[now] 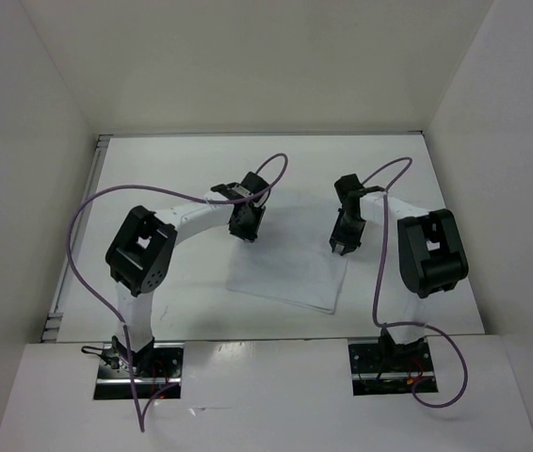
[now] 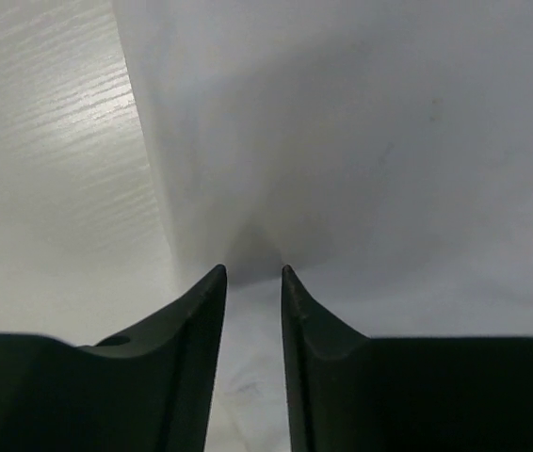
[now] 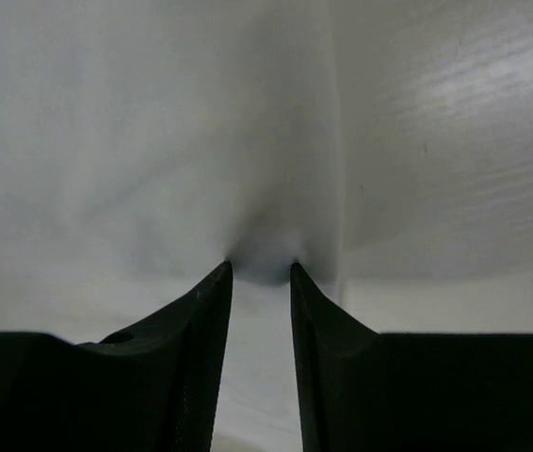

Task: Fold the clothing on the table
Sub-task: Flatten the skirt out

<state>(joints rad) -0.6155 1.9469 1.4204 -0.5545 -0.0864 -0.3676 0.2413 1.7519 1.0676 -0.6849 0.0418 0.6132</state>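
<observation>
Clothing lies flat in the middle of the table: thin, limp, light, likely to sag and slide. Left hand nears its far left corner, right hand its far right corner, both part open. Corners seem the surest hold.
</observation>
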